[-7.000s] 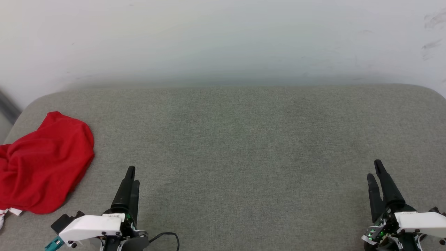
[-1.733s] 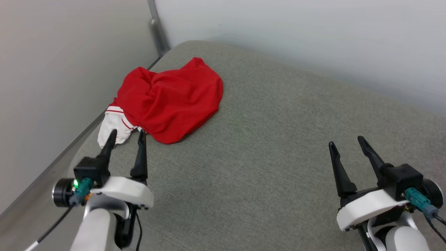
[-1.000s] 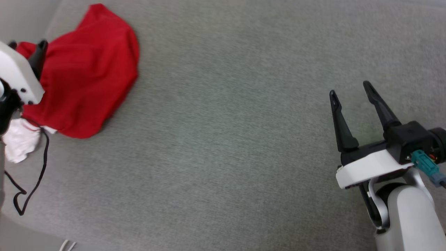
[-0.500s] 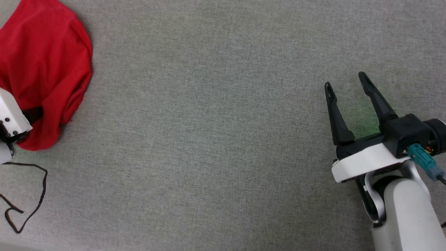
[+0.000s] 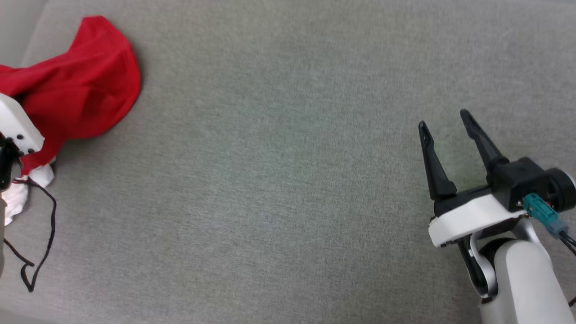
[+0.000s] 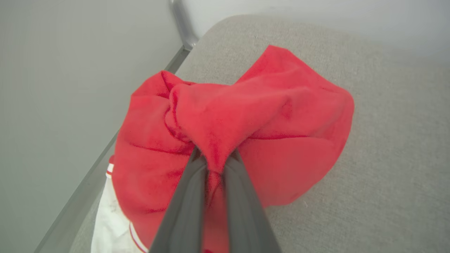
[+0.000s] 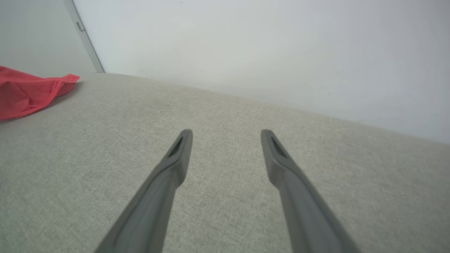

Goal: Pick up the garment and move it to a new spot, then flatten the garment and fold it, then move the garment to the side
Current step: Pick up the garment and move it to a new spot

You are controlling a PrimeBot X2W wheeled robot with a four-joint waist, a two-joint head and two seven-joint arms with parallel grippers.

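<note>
At the left end of the grey fabric-covered bench (image 5: 288,180), our left gripper (image 6: 212,158), whose fingers had stood spread a moment before, had closed on a raised fold of the crumpled bright red jersey shirt (image 6: 267,116). We judged the pick-up secured and the carry next. Well apart on the right, our right gripper (image 5: 443,119) hung empty, fingers spread.

Right gripper (image 7: 226,133) spread over grey cushion (image 7: 225,211), garment (image 7: 24,93), seemingly bunched, far left
</note>
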